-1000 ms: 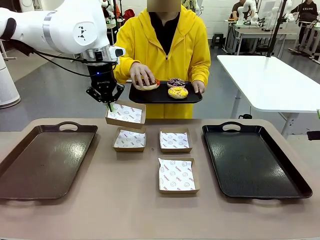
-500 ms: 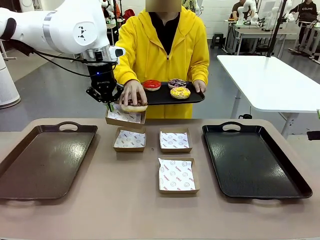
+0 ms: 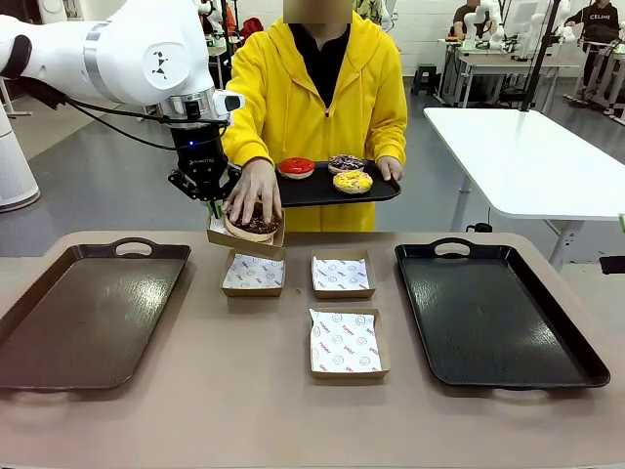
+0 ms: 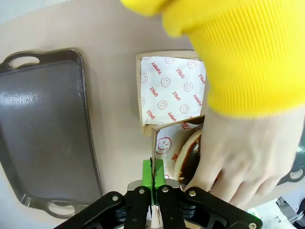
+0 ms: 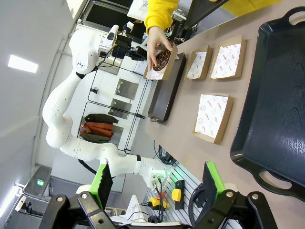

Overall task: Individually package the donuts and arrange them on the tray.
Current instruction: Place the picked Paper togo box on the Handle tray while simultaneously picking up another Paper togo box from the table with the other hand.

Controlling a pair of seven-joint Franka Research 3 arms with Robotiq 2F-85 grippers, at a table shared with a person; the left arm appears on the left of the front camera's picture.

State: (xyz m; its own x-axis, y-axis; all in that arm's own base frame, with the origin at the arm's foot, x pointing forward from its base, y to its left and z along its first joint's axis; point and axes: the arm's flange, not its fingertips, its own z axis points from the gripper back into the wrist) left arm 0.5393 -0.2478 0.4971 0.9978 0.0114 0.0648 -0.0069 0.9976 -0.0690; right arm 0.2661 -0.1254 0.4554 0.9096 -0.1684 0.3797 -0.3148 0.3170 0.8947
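my left gripper [image 4: 152, 174] is clenched on the left rim of a box [image 4: 164, 143], pads pinched flat on the cardboard wall, holding it up off the table [image 3: 244, 391] at its far edge. my right gripper [image 5: 157, 183] hangs spread wide, gripping nothing, well off to the side.

change since a second ago: the person's hand [image 3: 252, 193] was up on the small tray [image 3: 312, 189] lifting the chocolate donut [image 3: 254, 225]; half a second ago it was carrying it over the box's far rim; now the donut sits inside the box on the printed paper, the hand cupped on top, fingers touching it. my left arm hasn't shifted.

the chocolate donut is a tan ring with dark glossy icing; i can make out sprinkles under the hand.

count: four donuts, one in the box and three on the small tray: red [image 3: 296, 167], purple-and-white [image 3: 345, 162], yellow [image 3: 352, 181]. four boxes: the one i hold, plus three spare boxes on the table, two side by side [image 3: 253, 273] [image 3: 342, 274] and one nearer me [image 3: 348, 342], all lined with paper. three trays: the small one in the person's other hand, a brown tray [image 3: 83, 313] on my left, a black tray [image 3: 498, 313] on my right.
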